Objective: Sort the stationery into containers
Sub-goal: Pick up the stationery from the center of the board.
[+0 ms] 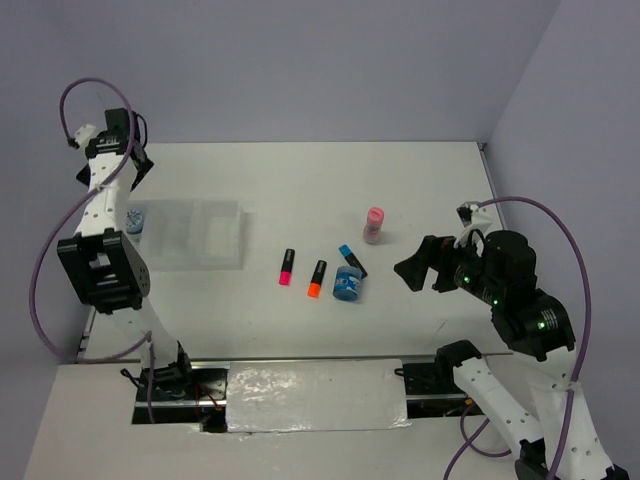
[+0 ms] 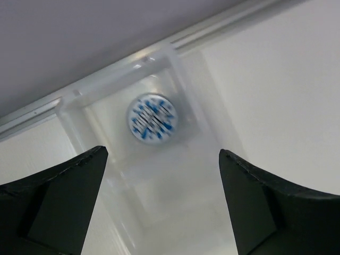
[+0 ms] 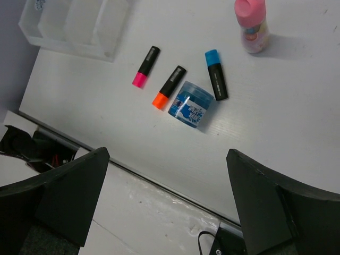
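The white translucent tray (image 1: 200, 238) sits at the table's left. One blue-and-white round tub (image 2: 152, 118) lies in its leftmost compartment (image 1: 137, 220). My left gripper (image 2: 162, 152) hangs open above that tub, holding nothing. At mid-table lie the pink marker (image 1: 287, 267), the orange marker (image 1: 317, 278) and the blue marker (image 1: 352, 260). A second tub lies on its side touching the blue marker. The pink-capped tube (image 1: 374, 225) stands upright behind them. My right gripper (image 1: 412, 268) hovers open and empty to their right, well above the table (image 3: 168, 153).
The left arm's black elbow link (image 1: 100, 270) stands just left of the tray. A crinkled clear sheet (image 1: 315, 395) covers the near ledge between the arm bases, with cables (image 3: 21, 149) in the gap. Purple walls close the back and right.
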Controlling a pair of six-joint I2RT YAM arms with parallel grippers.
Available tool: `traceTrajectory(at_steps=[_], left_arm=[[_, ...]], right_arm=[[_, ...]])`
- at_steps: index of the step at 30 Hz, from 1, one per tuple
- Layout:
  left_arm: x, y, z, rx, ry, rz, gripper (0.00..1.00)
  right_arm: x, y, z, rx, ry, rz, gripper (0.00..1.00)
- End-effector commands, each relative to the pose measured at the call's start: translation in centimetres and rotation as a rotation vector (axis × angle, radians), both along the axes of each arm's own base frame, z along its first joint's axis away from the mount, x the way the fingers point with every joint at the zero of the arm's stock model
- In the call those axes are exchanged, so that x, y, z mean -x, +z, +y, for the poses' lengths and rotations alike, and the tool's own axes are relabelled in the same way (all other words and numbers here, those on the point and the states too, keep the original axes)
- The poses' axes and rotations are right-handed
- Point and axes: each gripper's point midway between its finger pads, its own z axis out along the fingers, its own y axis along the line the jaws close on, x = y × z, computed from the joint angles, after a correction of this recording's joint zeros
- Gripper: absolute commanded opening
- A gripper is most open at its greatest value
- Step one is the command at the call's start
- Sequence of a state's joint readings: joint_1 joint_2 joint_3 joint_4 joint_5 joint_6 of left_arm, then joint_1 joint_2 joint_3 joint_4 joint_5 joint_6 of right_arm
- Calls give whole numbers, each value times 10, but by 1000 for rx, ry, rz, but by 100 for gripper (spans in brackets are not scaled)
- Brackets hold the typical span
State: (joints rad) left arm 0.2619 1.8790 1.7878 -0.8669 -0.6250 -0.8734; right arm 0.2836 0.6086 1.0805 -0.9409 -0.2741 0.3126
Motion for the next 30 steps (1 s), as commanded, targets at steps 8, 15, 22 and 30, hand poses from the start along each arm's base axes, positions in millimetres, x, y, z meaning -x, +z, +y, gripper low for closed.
traceTrajectory(at_steps=[8, 15, 22, 30], left_arm=[[84, 118, -135, -20, -575, -291, 99], [154, 86, -193, 40, -936, -435, 99], [184, 71, -177, -34, -853, -419, 99], [185, 66, -182, -21, -865, -437, 99]], right_arm=[[-48, -65, 4, 1, -166, 154, 100], [-69, -100, 48, 79, -295, 241, 100], [-78, -155, 88, 159, -381, 330, 100], [-79, -190, 100, 254, -457, 362, 100]])
